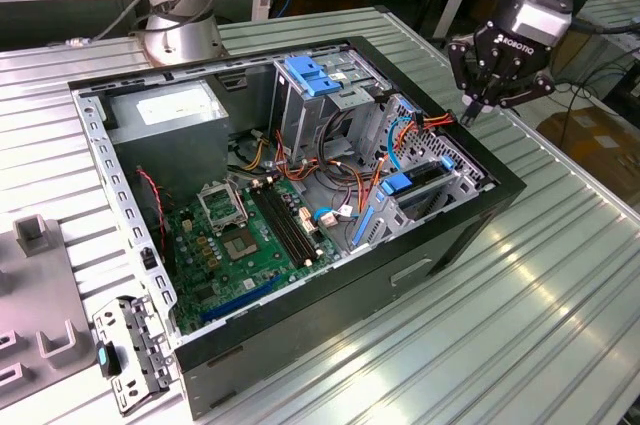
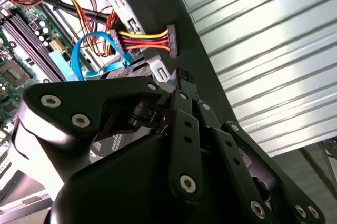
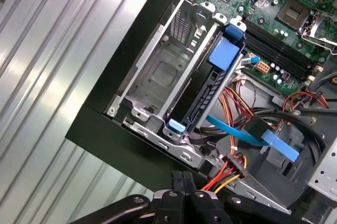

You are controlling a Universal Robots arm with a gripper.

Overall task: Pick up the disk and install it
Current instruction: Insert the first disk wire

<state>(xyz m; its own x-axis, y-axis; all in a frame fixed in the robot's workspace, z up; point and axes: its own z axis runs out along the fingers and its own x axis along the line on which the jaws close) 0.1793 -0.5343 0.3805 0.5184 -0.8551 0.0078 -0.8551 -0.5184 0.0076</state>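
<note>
End effector hangs over the far rim of the open computer case, on the exterior view's right, just above the drive cage corner. Fingers pressed together at the tips, nothing pinched between them; the closed tips show in both wrist views. They don't touch the case.

The disk is in the drive cage, standing on edge in one slot. Only its dark edge and blue rails show, with a blue tab at the end toward the motherboard; label can't be seen. In the first wrist view the disk sits beside an empty grey bay of the same cage, which lies between it and the case wall.

A power connector with red, yellow and orange wires hangs loose near the fingertips, out over the case rim. A flat blue data cable crosses beside the cage.

The grey power-supply box sits in the case's far corner on the exterior view's left. The blue latch piece tops the upper bay. The case rests on the ribbed metal worktop; a loose metal bracket lies on the worktop off the case's near corner.
</note>
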